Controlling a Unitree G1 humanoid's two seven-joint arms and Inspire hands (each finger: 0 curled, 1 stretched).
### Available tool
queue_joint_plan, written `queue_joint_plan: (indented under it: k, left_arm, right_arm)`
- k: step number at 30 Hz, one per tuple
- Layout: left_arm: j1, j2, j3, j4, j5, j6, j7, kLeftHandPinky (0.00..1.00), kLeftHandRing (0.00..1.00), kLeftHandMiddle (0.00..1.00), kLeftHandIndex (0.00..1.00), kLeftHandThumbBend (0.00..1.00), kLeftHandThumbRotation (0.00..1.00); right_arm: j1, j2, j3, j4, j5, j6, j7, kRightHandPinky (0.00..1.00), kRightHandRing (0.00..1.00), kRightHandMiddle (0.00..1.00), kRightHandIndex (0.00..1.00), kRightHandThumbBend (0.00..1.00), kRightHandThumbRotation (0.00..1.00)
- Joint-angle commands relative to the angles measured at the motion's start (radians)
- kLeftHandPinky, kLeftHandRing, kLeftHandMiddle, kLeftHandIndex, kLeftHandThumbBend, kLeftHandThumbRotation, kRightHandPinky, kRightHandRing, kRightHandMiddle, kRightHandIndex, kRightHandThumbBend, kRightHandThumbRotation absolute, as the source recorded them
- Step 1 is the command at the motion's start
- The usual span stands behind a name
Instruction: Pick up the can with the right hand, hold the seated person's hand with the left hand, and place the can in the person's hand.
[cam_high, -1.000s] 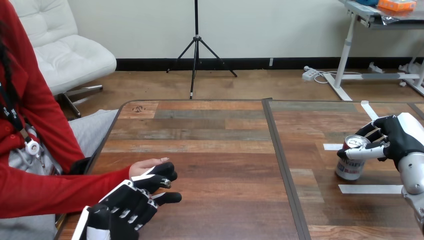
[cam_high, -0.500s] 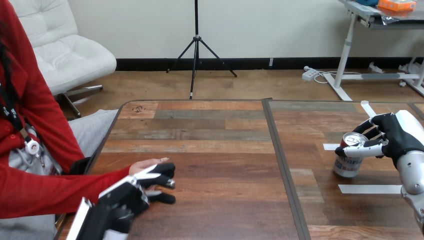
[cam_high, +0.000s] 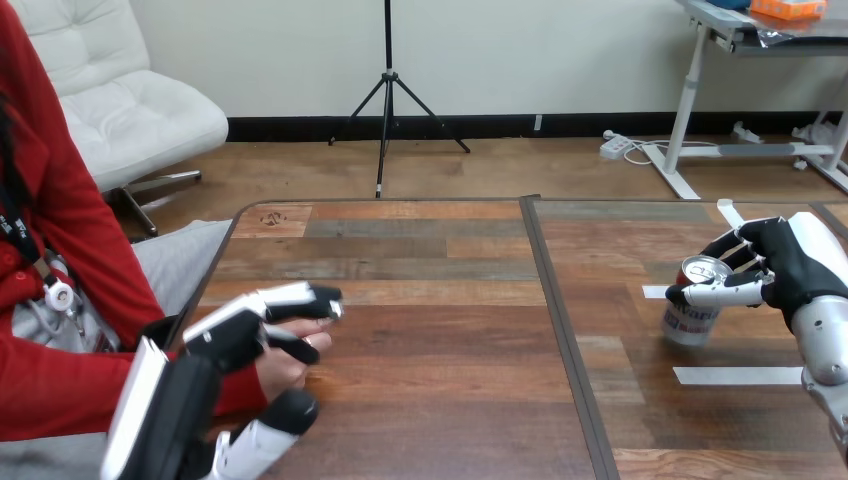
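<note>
Head view shows my right hand wrapped round the upper part of the silver aluminium can, which I judge light, slick and easily dented.

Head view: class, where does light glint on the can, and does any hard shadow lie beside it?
Head view: the can, gripped by the right hand, glints brightest on its silver top; head view again: the lighting is soft and even, with no hard-edged shadow on the table beside it.
</note>
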Motion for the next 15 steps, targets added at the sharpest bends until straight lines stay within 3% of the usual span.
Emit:
queue_joint_plan:
  k: [1, 9, 15]
  left_arm:
    - [-0.053, 0.039, 0.047, -0.053, 0.038, 0.024, 0.030, 0.54, 0.74, 0.76, 0.69, 0.90, 0.84]
    - [-0.091, 0.096, 0.083, -0.103, 0.040, 0.073, 0.026, 0.55, 0.77, 0.78, 0.73, 0.99, 0.76]
    - [-0.113, 0.136, 0.098, -0.165, 0.013, 0.159, 0.013, 0.56, 0.79, 0.79, 0.73, 1.00, 0.67]
  right_arm:
    - [-0.079, -0.035, -0.021, -0.089, 0.015, -0.036, 0.008, 0.39, 0.45, 0.49, 0.49, 0.70, 0.00]
    - [-0.081, -0.039, -0.026, -0.119, 0.021, -0.045, 0.028, 0.40, 0.45, 0.49, 0.49, 0.72, 0.00]
    - [-0.079, -0.042, -0.029, -0.149, 0.022, -0.048, 0.049, 0.41, 0.45, 0.49, 0.49, 0.73, 0.00]
